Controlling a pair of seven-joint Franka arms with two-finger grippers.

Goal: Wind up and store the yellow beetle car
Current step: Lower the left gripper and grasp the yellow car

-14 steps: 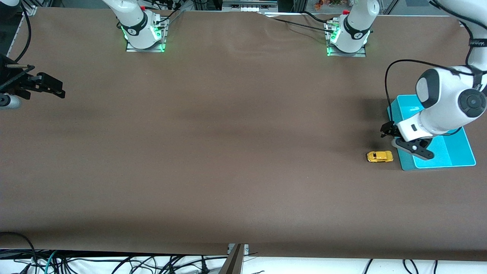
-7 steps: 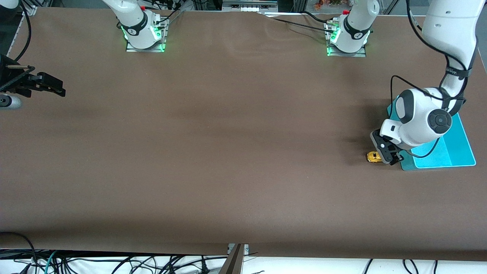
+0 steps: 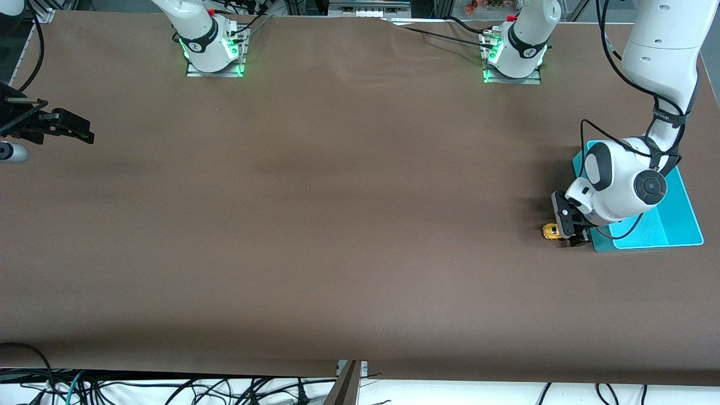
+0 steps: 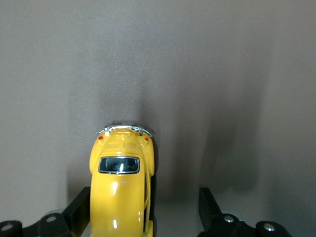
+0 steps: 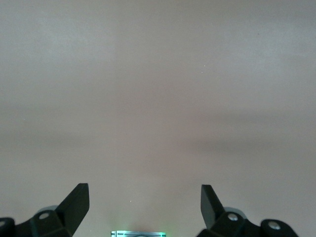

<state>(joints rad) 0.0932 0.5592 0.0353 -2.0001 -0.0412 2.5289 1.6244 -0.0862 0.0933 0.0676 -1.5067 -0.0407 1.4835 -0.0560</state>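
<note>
The yellow beetle car (image 3: 552, 232) stands on the brown table beside the cyan bin (image 3: 683, 225), at the left arm's end. My left gripper (image 3: 569, 233) is down at the table, open, with the car (image 4: 120, 182) between its jaws. One finger (image 4: 79, 210) is close against the car's side; the other finger (image 4: 210, 207) stands apart from it. My right gripper (image 3: 67, 128) waits open and empty at the right arm's end of the table; it shows over bare table in the right wrist view (image 5: 144, 205).
The left arm's wrist hangs over the cyan bin's corner nearest the car. The two arm bases (image 3: 212, 50) stand along the table's edge farthest from the front camera. Cables hang below the table's near edge.
My left gripper swung from over the bin's edge and came down around the yellow car, which has stayed in place. The right gripper has barely moved.
</note>
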